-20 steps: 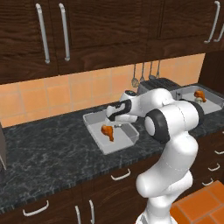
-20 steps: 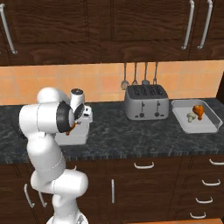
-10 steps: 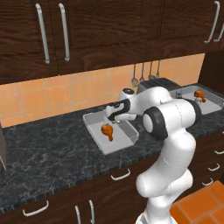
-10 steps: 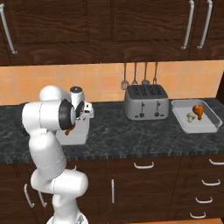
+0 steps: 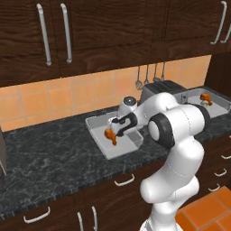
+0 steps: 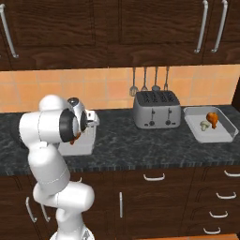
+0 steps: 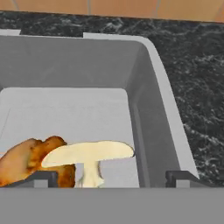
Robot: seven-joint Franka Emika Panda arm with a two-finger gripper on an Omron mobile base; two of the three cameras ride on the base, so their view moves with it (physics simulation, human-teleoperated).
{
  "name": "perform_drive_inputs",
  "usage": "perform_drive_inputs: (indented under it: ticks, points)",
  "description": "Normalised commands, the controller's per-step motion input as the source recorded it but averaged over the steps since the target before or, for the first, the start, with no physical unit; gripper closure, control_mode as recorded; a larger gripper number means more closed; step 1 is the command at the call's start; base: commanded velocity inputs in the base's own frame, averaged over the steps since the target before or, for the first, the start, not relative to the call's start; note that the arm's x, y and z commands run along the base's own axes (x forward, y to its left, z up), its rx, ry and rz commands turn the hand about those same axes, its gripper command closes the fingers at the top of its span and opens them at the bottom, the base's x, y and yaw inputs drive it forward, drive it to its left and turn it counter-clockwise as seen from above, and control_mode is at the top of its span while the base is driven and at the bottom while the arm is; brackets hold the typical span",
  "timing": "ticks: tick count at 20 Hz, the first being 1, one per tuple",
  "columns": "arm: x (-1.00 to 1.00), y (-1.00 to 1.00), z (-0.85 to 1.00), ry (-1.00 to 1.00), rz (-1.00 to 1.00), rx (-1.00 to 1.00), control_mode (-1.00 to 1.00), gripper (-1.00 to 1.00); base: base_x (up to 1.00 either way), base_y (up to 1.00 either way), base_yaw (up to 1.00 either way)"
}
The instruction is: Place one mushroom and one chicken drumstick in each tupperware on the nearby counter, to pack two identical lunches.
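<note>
Claw: your claw [image 7: 113, 177] stands wide over the near tupperware [image 7: 148, 87], tips apart either side of the mushroom [image 7: 89, 155], gripping nothing.
Hand view: you see the mushroom upright on the tub floor, touching the chicken drumstick [image 7: 30, 159].
Left base view: you see the drumstick [image 5: 110, 134] in the tub on the table [image 5: 54, 155].
Right base view: your far tupperware [image 6: 226, 125] holds a second drumstick [image 6: 212, 118] and mushroom [image 6: 204, 125], right of the toaster [image 6: 156, 110].

Pale mushroom [image 7: 89, 153] upright beside browned drumstick [image 7: 26, 159], inside grey tupperware [image 7: 151, 113], speckled counter [image 7: 192, 87] behind
</note>
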Motion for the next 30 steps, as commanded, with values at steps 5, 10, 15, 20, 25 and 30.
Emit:
perform_drive_inputs:
  ticks: [5, 10, 15, 20, 25, 30]
  points:
    - [-0.1, -0.01, 0.01, -0.07, -0.05, -0.05, -1.0, -1.0, 0.0, 0.0, 0.0]
    - [-0.84, 0.0, 0.77, -0.21, -0.01, 0.0, -1.0, -1.0, 0.0, 0.0, 0.0]
    - [-0.91, 0.0, 1.0, -0.31, -0.05, 0.0, -1.0, -1.0, 0.0, 0.0, 0.0]
    - [-0.92, 0.01, 1.0, -0.24, -0.01, 0.0, -1.0, -1.0, 0.0, 0.0, 0.0]
    - [-0.8, 0.1, 1.0, -0.1, 0.0, 0.0, -1.0, -1.0, 0.0, 0.0, 0.0]
    - [-1.0, 0.26, 0.81, 0.0, 0.0, -0.01, -1.0, -1.0, 0.0, 0.0, 0.0]
